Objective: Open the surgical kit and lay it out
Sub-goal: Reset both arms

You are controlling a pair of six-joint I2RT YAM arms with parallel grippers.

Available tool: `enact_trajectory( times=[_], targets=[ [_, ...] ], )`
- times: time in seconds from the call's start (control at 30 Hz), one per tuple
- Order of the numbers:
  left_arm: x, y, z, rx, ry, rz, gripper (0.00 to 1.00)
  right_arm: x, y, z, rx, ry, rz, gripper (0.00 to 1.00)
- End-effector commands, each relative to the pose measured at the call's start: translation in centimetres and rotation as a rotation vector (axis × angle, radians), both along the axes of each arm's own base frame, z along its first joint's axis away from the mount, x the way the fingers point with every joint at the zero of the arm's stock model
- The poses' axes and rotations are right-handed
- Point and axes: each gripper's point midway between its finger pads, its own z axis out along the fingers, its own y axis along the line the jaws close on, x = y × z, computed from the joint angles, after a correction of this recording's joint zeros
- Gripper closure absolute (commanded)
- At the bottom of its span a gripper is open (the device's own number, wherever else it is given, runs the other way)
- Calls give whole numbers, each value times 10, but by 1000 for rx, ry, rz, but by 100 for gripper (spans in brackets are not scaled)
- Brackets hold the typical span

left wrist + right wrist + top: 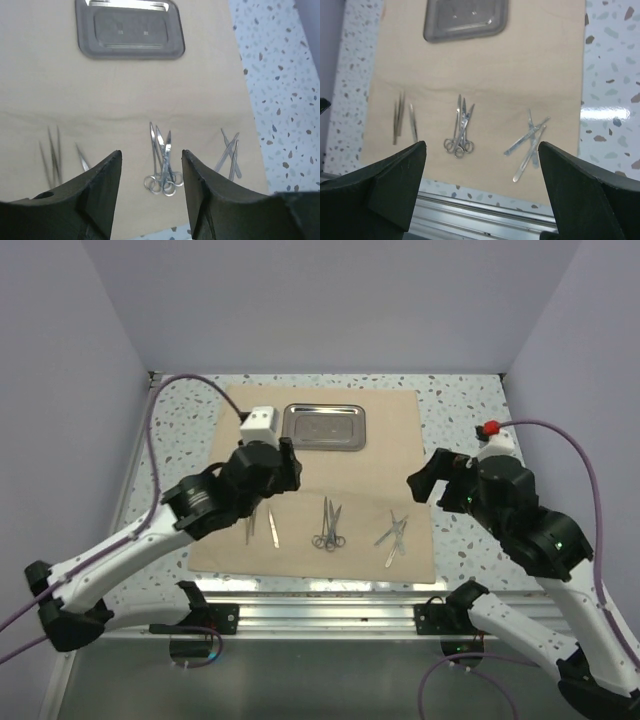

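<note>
Jaws of left gripper (151, 155) and right gripper (482, 146) gape empty, apart from the instruments (330, 527).

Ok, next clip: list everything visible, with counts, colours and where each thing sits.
cloth wrap: one, beige, spread flat on table
steel tray: one, shiny grey, cloth's far end, looks empty
tweezers: about three, silver, cloth's near left
ring-handled instruments: two or three overlapping, silver, near middle
thin probes: three or so crossed, silver, near right
table: one, white speckled
arms: two, white and black, near edge
cables: two, purple, one per arm
left claw: black, open, empty, over cloth's left
right claw: black, wide open, empty, at cloth's right edge
</note>
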Motion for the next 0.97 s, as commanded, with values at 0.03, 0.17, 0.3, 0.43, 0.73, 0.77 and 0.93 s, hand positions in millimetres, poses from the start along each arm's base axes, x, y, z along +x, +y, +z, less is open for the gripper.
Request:
enact_trajectory(
  times=[0.03, 0.17, 0.3, 0.43, 0.73, 0.77, 0.93],
  targets=[
    [-8, 49, 34, 71, -218, -23, 44, 3, -6, 67, 146, -199, -51, 2],
    [-20, 88, 58, 86, -358, -6, 44, -5, -15, 79, 164, -215, -75, 2],
    [-24, 119, 63, 126, -405, 81, 43, -12, -34, 84, 133, -253, -127, 2],
    [-27, 145, 62, 158, -392, 190, 41, -9, -52, 70, 5, -283, -155, 2],
    [-26, 177, 21, 247, -322, 430, 14, -7, -41, 43, -118, -223, -34, 1],
    [-25, 178, 16, 260, -323, 445, 10, -8, -38, 42, -118, -220, -12, 2],
    [-12, 180, 16, 340, -391, 508, 0, -15, -26, 30, -92, -204, 64, 2]
  ],
)
